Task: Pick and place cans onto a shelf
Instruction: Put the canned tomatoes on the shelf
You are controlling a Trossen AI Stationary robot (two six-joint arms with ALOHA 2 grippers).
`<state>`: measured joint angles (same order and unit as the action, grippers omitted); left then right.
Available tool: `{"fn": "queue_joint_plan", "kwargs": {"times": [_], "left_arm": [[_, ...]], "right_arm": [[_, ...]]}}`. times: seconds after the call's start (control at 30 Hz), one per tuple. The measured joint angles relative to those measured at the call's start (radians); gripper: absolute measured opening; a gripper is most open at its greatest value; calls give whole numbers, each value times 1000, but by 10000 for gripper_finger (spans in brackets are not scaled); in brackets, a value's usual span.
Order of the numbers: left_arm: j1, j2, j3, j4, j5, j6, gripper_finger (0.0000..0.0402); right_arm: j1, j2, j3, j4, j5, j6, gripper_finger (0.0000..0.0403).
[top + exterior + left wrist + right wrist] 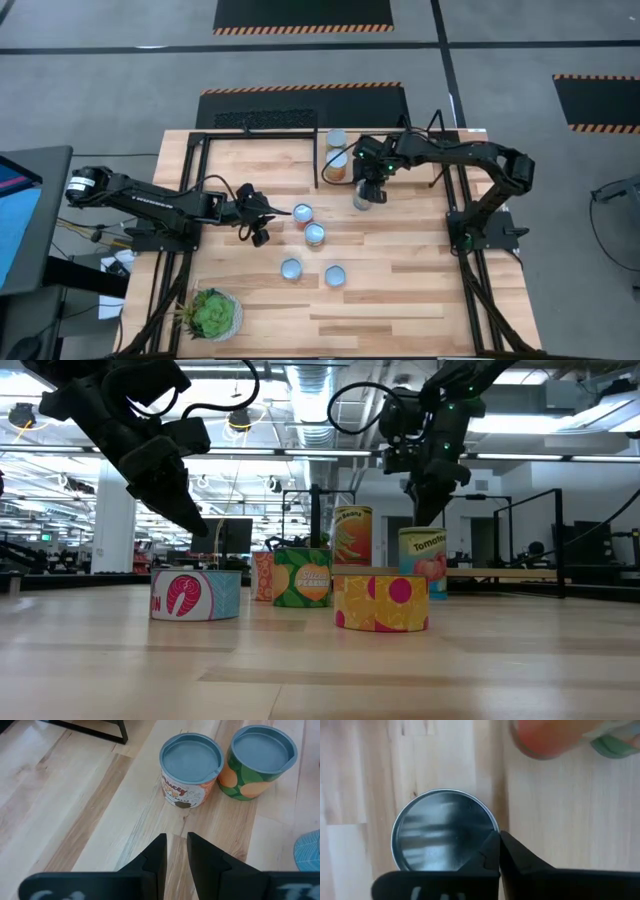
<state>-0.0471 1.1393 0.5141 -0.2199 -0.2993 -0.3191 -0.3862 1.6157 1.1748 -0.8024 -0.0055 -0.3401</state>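
We see the right claw (499,851) hanging over the far right part of the desk (400,300), its fingers pinched shut on the rim of a tall tin with a bare silver top (445,830). In the low view that tin (423,562) reads "Tomato". Next to it, the shelf (262,160) shows as a light board in black rods at the far edge, with two cans (337,155) at its left end; one tall can (352,536) carries a yellow and orange label, its wording too small for us to read.

The left claw (175,855) hovers mid-desk, fingers close together and gripping nothing, pointed at an orange-labelled can (190,770) and a green one with oranges (260,761), both grey-lidded. Closer to the low camera sit a blue salmon tin (196,595) and a yellow tin with pink dots (381,600).

The desk is pale wood planks; a potted plant (211,313) stands at its near left corner. Beyond is a workshop hall with strip lights.
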Motion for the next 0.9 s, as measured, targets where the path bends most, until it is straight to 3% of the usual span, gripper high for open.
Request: {"fn": "queue_joint_plan", "kwargs": {"times": [0.23,0.57,0.9], "left_arm": [[0,0,0,0,0,0,65],[0,0,0,-11,0,0,65],[0,0,0,-18,-1,0,65]], "right_arm": [[34,3,22,-43,-28,81,7],[44,5,197,-149,-25,59,4],[-107,3,248,-159,-22,-80,4]]}}
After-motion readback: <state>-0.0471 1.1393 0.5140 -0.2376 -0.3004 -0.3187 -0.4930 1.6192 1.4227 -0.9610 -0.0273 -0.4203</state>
